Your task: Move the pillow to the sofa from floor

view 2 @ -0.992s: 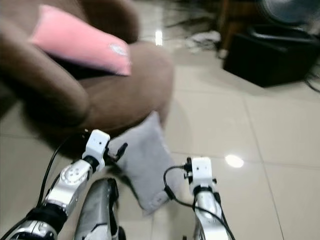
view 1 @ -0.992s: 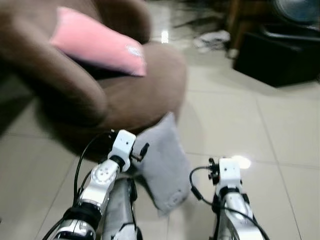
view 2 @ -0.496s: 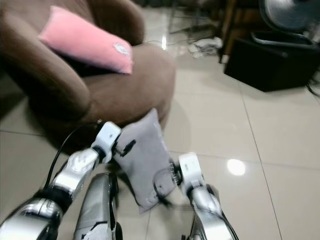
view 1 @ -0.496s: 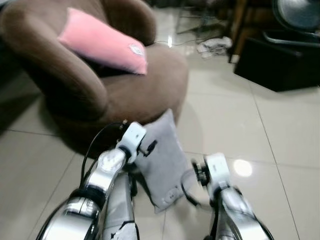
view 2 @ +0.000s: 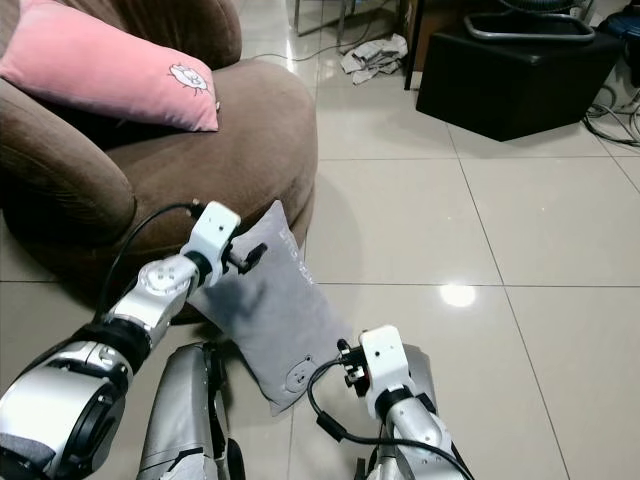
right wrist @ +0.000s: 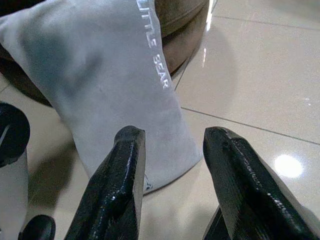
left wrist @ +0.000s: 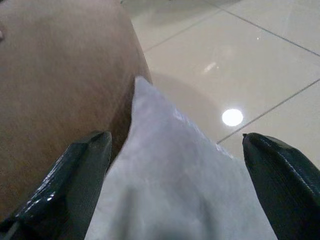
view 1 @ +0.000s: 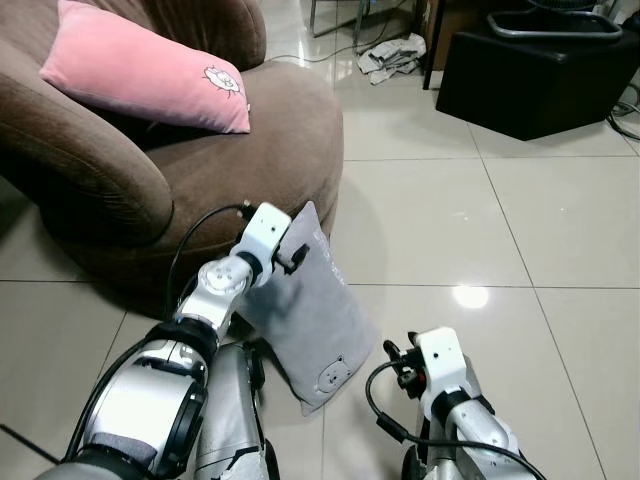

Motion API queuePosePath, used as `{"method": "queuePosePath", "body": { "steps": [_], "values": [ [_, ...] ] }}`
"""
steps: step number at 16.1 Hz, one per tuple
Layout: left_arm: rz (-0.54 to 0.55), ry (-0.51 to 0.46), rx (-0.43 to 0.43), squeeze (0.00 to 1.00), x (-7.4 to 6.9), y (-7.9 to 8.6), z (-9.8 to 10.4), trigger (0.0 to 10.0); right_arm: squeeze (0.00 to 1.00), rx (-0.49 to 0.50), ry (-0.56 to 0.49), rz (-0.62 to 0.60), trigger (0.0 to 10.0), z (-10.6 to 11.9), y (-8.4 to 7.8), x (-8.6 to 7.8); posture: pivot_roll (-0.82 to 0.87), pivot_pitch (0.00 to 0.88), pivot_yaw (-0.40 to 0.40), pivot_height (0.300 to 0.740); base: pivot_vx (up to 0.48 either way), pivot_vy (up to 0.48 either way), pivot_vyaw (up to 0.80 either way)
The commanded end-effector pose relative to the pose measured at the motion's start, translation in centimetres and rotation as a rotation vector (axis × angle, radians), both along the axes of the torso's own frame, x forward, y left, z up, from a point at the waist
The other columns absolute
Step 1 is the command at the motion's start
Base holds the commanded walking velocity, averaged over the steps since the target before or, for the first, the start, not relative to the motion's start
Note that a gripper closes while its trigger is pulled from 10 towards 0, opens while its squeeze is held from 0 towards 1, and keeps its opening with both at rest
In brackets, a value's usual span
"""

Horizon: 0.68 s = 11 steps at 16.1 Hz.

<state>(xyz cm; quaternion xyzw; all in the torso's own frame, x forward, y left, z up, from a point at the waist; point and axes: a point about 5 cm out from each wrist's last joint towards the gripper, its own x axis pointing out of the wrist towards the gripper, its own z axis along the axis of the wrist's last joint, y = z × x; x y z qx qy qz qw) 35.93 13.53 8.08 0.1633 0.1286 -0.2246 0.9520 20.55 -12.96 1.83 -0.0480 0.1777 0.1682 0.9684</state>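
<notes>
1. The grey pillow (view 1: pixel 305 310) stands tilted on the tiled floor (view 1: pixel 500 230), in the lower middle of the left eye view. Its upper corner leans against the front of the brown sofa (view 1: pixel 200 180). A pink pillow (view 1: pixel 140 70) already lies on the seat, in the upper left of the frame.

2. The left gripper (left wrist: pixel 172 170) is spread wide, one black finger on each side of the upper part of the grey pillow. It does not pinch the fabric yet. If it closes so high, near the corner, it may catch only a little cloth, and I think the pillow could slip out during the lift.

3. The right gripper (right wrist: pixel 172 175) is open too, low in the frame and near the bottom edge of the pillow, with nothing between its fingers. If it pushes forward, it may slide the pillow on the smooth tiles or tip it flat.

4. The pillow is soft. Held by one arm only, it will probably sag and could drag on the sofa front.

5. The cable (view 1: pixel 195 245) of the left arm makes a loop beside the sofa and could rub on it.
</notes>
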Motion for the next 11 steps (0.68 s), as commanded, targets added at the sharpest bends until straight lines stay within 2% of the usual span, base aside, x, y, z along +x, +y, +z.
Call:
{"method": "queuePosePath", "body": {
  "steps": [1,2,4,8,10,11],
  "values": [
    [0.026,0.018,0.005,0.00,-0.4,0.4,-0.8,10.0,0.00,0.011,0.004,0.003,10.0,0.2,0.2,-0.2,-0.05,0.096,0.088,0.468,0.304,0.371,0.00],
    [0.032,0.021,0.023,0.00,-0.5,0.6,-1.0,10.0,0.00,0.011,0.003,0.013,10.0,0.3,0.4,-0.4,-0.05,0.099,0.085,0.468,0.304,0.371,0.00],
    [0.063,0.023,0.058,0.00,-0.4,1.6,-1.0,10.0,0.00,0.012,-0.007,0.026,10.0,0.5,0.5,-0.6,-0.05,0.109,0.077,0.468,0.178,0.000,0.00],
    [0.205,0.022,0.149,0.00,0.2,5.8,0.0,10.0,0.00,0.040,-0.071,0.041,10.0,3.2,-0.4,-1.8,-0.08,0.141,0.049,0.468,0.000,0.000,0.00],
    [0.204,0.024,0.151,0.00,0.4,5.8,0.4,10.0,0.00,0.034,-0.065,0.042,10.0,3.5,-0.8,-2.5,-0.09,0.159,0.041,0.468,0.000,0.000,0.00],
    [0.175,0.039,0.155,0.00,0.5,5.2,0.4,10.0,0.00,0.025,-0.050,0.045,10.0,3.5,-1.0,-3.2,-0.10,0.165,0.037,0.468,0.000,0.000,0.00]
  ]
}}
